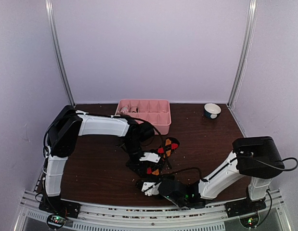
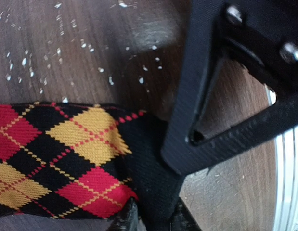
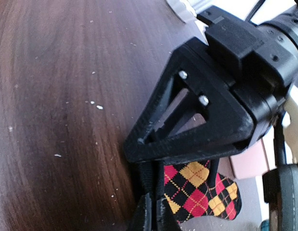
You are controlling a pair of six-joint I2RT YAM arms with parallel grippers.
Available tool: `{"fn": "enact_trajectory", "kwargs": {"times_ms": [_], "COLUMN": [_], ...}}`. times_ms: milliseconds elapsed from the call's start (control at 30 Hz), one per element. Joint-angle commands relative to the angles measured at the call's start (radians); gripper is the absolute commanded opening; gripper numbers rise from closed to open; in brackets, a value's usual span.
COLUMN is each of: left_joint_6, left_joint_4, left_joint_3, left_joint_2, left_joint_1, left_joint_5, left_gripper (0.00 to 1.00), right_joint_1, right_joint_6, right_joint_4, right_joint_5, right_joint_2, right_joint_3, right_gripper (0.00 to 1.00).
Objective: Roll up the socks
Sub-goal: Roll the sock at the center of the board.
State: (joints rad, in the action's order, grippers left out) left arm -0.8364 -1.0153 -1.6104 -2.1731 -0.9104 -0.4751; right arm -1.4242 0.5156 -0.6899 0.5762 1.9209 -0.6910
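Note:
Black socks point(image 1: 168, 146) with red and orange diamonds lie at the table's middle, partly under both grippers. In the left wrist view the sock point(image 2: 67, 154) stretches to the left. Its black cuff runs down between the fingers of my left gripper point(image 2: 154, 220), which stand a little apart on either side of it. My right gripper point(image 3: 153, 214) is shut on the black edge of the sock point(image 3: 197, 192), right beside the left gripper's fingers. In the top view the left gripper point(image 1: 148, 161) and the right gripper point(image 1: 148, 185) meet over the sock.
A pink compartment tray point(image 1: 164, 118) stands at the back centre with small items in it. A white bowl point(image 1: 212, 110) sits at the back right. White crumbs speckle the dark wooden table point(image 1: 100, 159). Both arm bases line the near edge.

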Motion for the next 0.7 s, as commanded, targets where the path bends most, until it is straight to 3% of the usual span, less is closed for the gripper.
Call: {"fn": "enact_trajectory", "kwargs": {"times_ms": [0, 167, 367, 667], "left_joint_6": [-0.003, 0.036, 0.140, 0.133], "left_joint_4": [0.014, 0.129, 0.360, 0.410], "left_joint_3": [0.011, 0.127, 0.319, 0.435], "left_joint_2": [0.006, 0.114, 0.305, 0.416], "left_joint_1": [0.002, 0.003, 0.018, 0.036], "left_joint_5": [-0.007, 0.035, 0.111, 0.046], "left_gripper": [0.31, 0.42, 0.43, 0.43], "right_joint_1": [0.010, 0.026, 0.059, 0.159], "right_joint_6": [-0.101, -0.224, -0.403, -0.607], "right_joint_4": [0.036, 0.078, 0.107, 0.143], "right_joint_5": [-0.051, -0.110, -0.275, -0.528], "right_joint_2": [-0.019, -0.059, -0.114, -0.115], "right_joint_3": [-0.005, 0.027, 0.088, 0.097], "right_gripper": [0.00, 0.00, 0.00, 0.00]}}
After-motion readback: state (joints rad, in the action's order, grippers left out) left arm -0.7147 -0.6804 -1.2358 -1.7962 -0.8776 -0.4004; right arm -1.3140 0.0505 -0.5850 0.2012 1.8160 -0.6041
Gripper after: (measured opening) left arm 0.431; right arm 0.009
